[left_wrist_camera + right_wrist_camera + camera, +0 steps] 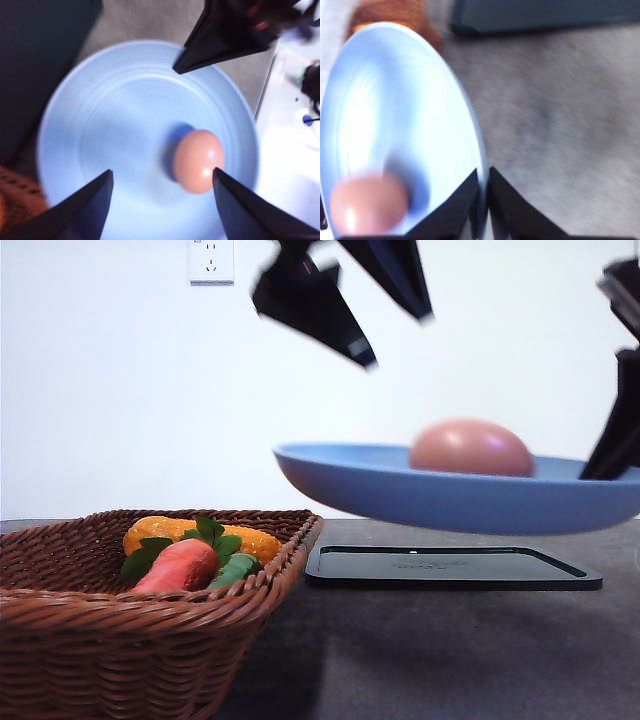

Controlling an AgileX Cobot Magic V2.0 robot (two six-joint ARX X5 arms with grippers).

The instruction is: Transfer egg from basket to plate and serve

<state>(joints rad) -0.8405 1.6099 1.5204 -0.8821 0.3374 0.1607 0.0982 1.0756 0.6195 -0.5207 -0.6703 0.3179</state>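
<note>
The blue plate (400, 490) hangs level in the air above the table, with the pinkish-brown egg (470, 448) lying on it right of centre. My right gripper (610, 455) is shut on the plate's right rim; its wrist view shows the fingers (497, 200) pinching the rim of the plate (395, 100), with the egg (367, 202) close by. My left gripper (398, 338) hovers open above the plate, holding nothing. From its wrist view the egg (198, 160) rests on the plate (110, 125) between the spread fingers (85, 210). The wicker basket (100, 640) stands at lower left.
In the basket lie an orange-red carrot (180, 565) with green leaves and a yellow-orange corn cob (200, 535). A flat black tray (450, 568) lies on the dark table under the raised plate. A white wall with a socket (211, 260) is behind.
</note>
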